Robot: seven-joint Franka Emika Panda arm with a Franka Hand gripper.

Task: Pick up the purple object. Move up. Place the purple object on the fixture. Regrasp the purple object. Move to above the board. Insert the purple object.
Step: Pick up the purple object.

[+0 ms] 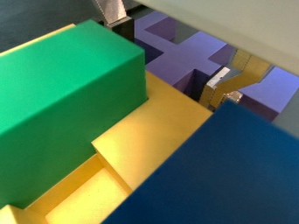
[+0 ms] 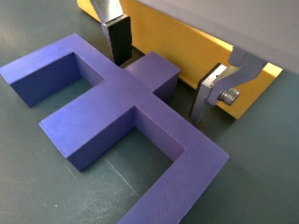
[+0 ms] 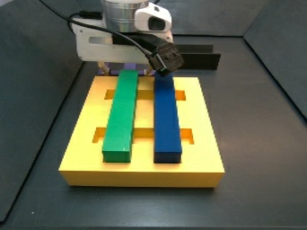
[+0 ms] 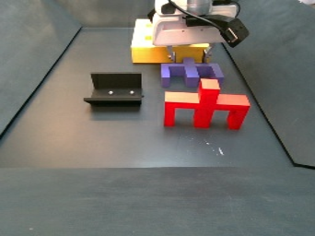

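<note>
The purple object point(image 2: 117, 105) lies flat on the dark floor just beside the yellow board point(image 2: 187, 39), its prongs pointing away from the board. The gripper point(image 2: 163, 70) is down over it, jaws apart, with one finger point(image 2: 117, 39) on each side of the middle prong; the pads do not press on the prong. In a side view the purple object point(image 4: 191, 74) sits between the board point(image 4: 147, 41) and a red pronged piece point(image 4: 205, 106). The black fixture point(image 4: 114, 90) stands well apart. On the board lie a green bar point(image 3: 122, 112) and a blue bar point(image 3: 166, 117), side by side.
</note>
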